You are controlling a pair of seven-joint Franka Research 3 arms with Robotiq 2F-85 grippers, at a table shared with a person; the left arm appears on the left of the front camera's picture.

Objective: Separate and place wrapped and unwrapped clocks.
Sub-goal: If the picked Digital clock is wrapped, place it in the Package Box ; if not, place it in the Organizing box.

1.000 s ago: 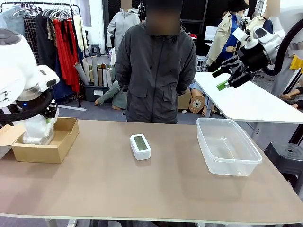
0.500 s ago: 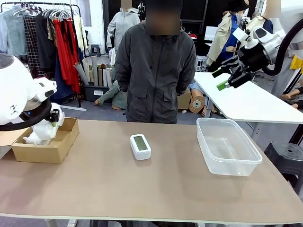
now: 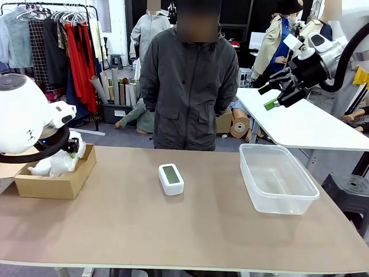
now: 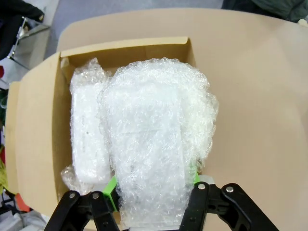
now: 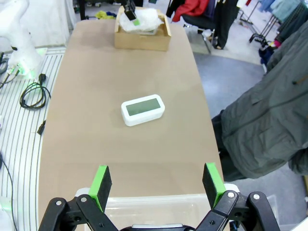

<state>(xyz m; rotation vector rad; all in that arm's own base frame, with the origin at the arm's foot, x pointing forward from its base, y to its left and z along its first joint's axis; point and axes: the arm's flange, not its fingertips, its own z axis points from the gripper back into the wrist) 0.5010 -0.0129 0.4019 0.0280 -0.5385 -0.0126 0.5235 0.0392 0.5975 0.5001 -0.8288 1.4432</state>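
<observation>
A: What is the left gripper [image 4: 152,187] doing?

B: It is squeezing one bubble-wrapped clock [image 4: 154,144] between its green pads, jaws drawn in tight against the bundle's sides. It is holding it over the cardboard box [image 4: 125,45] at the table's left end.

A: And the right gripper [image 5: 158,179]?

B: Its jaws are standing wide apart with nothing between them. It is hanging high at the right, well above the clear plastic tub [image 3: 283,203].

A: Count the things for me.

B: Two wrapped bundles: the gripped one and a second bundle [image 4: 89,139] that is lying inside the box, just beside it. One bare white clock [image 3: 171,178] is lying screen-up near the middle of the table [image 3: 144,231], well apart from both box and tub. One box at the left, one tub at the right. One person [image 3: 189,86] is standing at the far side.

A: What is hard to make out?

B: The wrap is clouding whatever is inside each bundle. The near end of the held bundle is running off the bottom edge of the left wrist view. Whether the two bundles are touching, I cannot tell. From the front, the left arm's white housing is covering part of the box and its contents.
</observation>
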